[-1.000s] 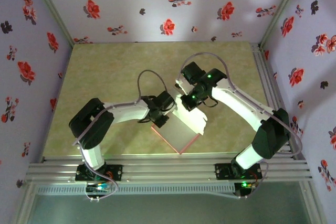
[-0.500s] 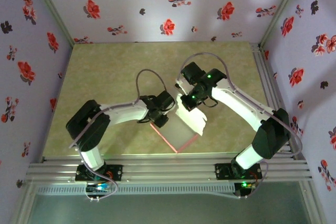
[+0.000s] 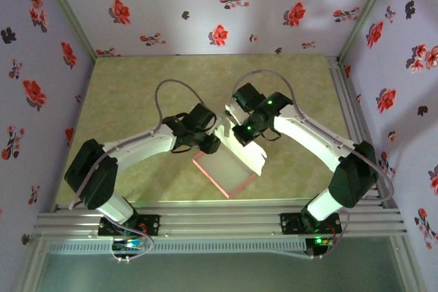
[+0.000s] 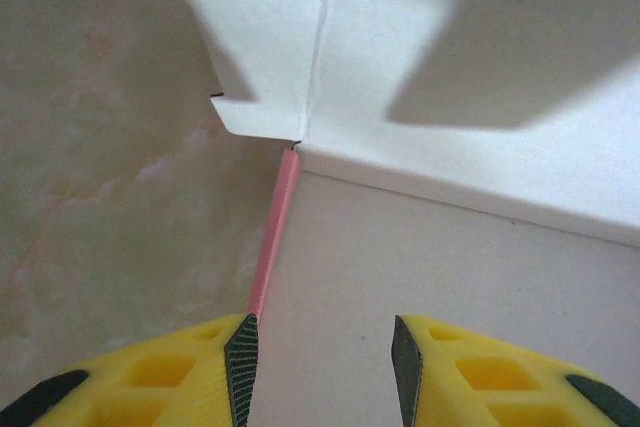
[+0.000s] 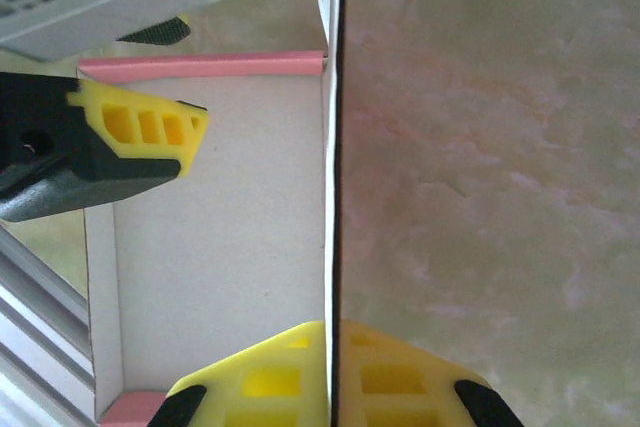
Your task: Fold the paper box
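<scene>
The paper box (image 3: 224,170) lies half-formed on the table (image 3: 130,100), its whitish-grey inner face up as a flat floor with a thin salmon-pink edge showing along its near and left sides; bare tabletop stretches beyond the box's far side, and the aluminium rail (image 3: 219,218) runs just past its near corner. Along the box's right side one panel stands upright as a white wall. The right gripper (image 3: 238,136) sits at the far end of that wall, and from the right wrist view its yellow fingers (image 5: 262,379) are pressed together on the wall's thin edge, one on each face, so the right gripper (image 5: 331,372) is pinching the box (image 5: 220,267) itself. The left gripper (image 3: 211,143) hangs over the box's far-left corner. In the left wrist view its jaws stand partly apart, a narrow gap with nothing in it, above the box's floor (image 4: 450,277), its left fingertip just beside the pink side edge (image 4: 276,232). Ahead of the left gripper (image 4: 320,357), a notched tab juts from the box's upright wall at the corner.
</scene>
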Robot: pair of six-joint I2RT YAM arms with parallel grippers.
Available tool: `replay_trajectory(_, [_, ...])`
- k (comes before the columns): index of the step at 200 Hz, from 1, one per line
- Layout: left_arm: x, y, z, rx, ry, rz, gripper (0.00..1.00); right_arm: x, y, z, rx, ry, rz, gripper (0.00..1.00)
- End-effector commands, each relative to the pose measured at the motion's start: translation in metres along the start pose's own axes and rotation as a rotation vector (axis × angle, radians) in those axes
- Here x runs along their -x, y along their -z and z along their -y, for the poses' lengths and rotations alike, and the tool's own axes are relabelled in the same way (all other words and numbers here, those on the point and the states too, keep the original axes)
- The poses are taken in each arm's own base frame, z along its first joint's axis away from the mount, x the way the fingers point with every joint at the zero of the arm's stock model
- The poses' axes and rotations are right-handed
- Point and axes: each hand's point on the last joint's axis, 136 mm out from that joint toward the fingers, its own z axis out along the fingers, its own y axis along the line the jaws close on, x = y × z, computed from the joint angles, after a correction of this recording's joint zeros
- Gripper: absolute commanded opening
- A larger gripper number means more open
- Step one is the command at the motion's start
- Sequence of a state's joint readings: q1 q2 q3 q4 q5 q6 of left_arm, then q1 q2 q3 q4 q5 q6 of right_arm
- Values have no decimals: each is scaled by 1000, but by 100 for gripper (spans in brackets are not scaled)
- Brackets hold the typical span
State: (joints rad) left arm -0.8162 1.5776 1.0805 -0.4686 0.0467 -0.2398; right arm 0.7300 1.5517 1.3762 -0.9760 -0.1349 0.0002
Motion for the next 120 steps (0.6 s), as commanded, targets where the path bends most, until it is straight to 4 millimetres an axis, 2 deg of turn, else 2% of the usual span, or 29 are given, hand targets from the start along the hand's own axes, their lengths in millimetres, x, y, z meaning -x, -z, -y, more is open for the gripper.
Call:
replay_trajectory(1, [-3, 2, -3, -41, 75, 1, 41, -1, -2, 5, -87, 35, 10, 5])
replay_trajectory(27, [-12, -8, -12, -73, 136, -28, 32, 6, 0, 4, -154, 68, 54, 3])
replay_trajectory(47, [-18, -15, -19, -73, 161, -37, 20, 9, 0, 1, -163, 85, 71, 3])
replay_trajectory(66, [-22, -22, -27, -64, 182, -43, 14, 9, -1, -1, -161, 92, 73, 3])
replay_trajectory(120, [-29, -38, -39, -31, 157, -73, 13, 8, -4, -5, -144, 102, 72, 3])
